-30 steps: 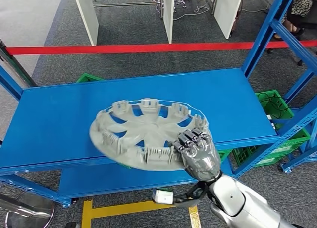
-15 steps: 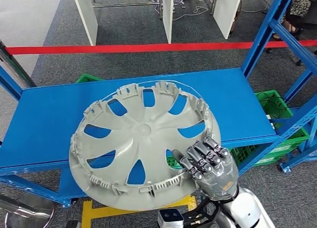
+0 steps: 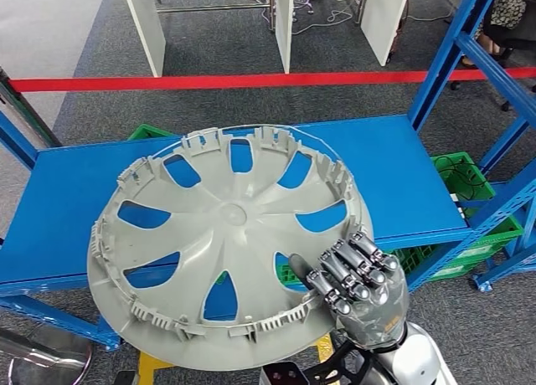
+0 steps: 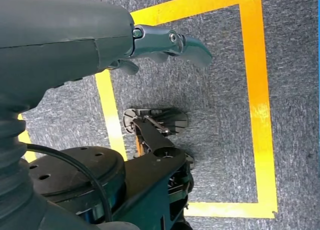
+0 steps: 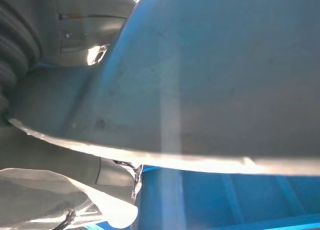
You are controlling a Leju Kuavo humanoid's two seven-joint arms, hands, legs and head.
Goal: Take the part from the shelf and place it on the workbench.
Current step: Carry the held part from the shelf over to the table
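A large grey wheel cover (image 3: 221, 243) with spoke cutouts hangs tilted above the blue shelf (image 3: 69, 209), its inner ribbed side facing me. My right hand (image 3: 357, 289) grips its near right rim, fingers curled over the edge. The right wrist view looks along the cover's smooth grey outer face (image 5: 226, 80), with the hand (image 5: 56, 190) clamped at its rim. My left hand (image 4: 166, 42) hangs by my side above the carpet, fingers extended and holding nothing.
Blue shelf uprights (image 3: 442, 63) rise at the right. Green crates (image 3: 471, 184) sit under and beside the shelf. A red line (image 3: 189, 82) crosses the carpet beyond it, with white table legs (image 3: 148, 25) further back. Yellow floor tape (image 4: 260, 100) runs beneath me.
The wheel cover has come off the shelf, risen toward me and tilted up to show its inner face. My right hand drew back and up with it.
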